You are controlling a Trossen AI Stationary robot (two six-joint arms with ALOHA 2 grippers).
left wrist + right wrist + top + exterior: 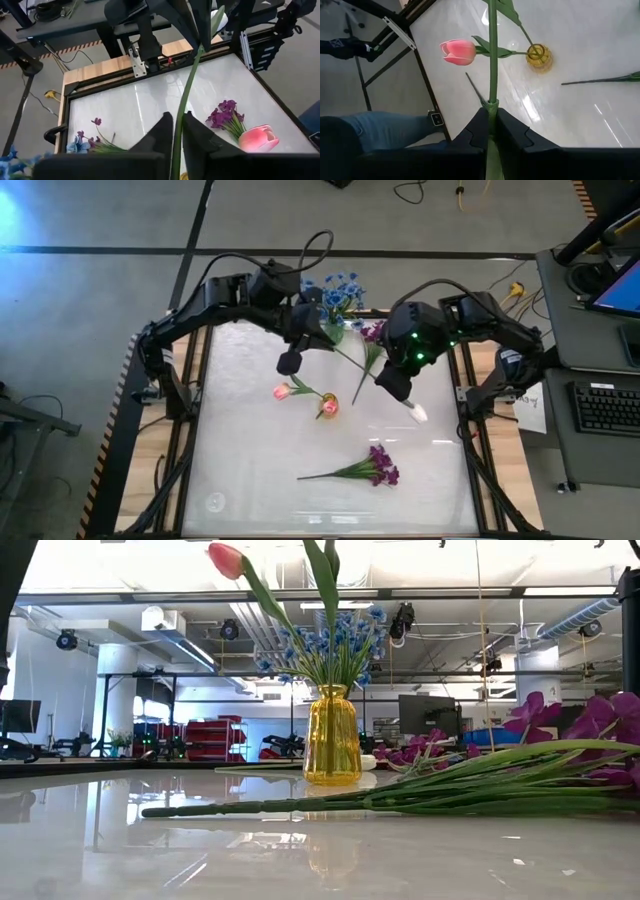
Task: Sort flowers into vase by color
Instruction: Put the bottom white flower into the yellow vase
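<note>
A glossy white table (250,480) in a workshop. A pink tulip (284,391), green-stemmed, hangs just left of the yellow vase (329,406). Both the left gripper (175,131) and right gripper (491,122) pinch a stem (likely mid-handover); next, lower it in. Purple flowers (380,466) lie nearer.

— Any writing you can make out — a label, a brand, a number?

— Nothing legible. A white sheet (528,406) hangs at the right edge of the tabletop (250,480) with dark marks on it, too small to read. The laptop screen (622,285) and keyboard (606,407) on the side desk show no readable characters either.
</note>
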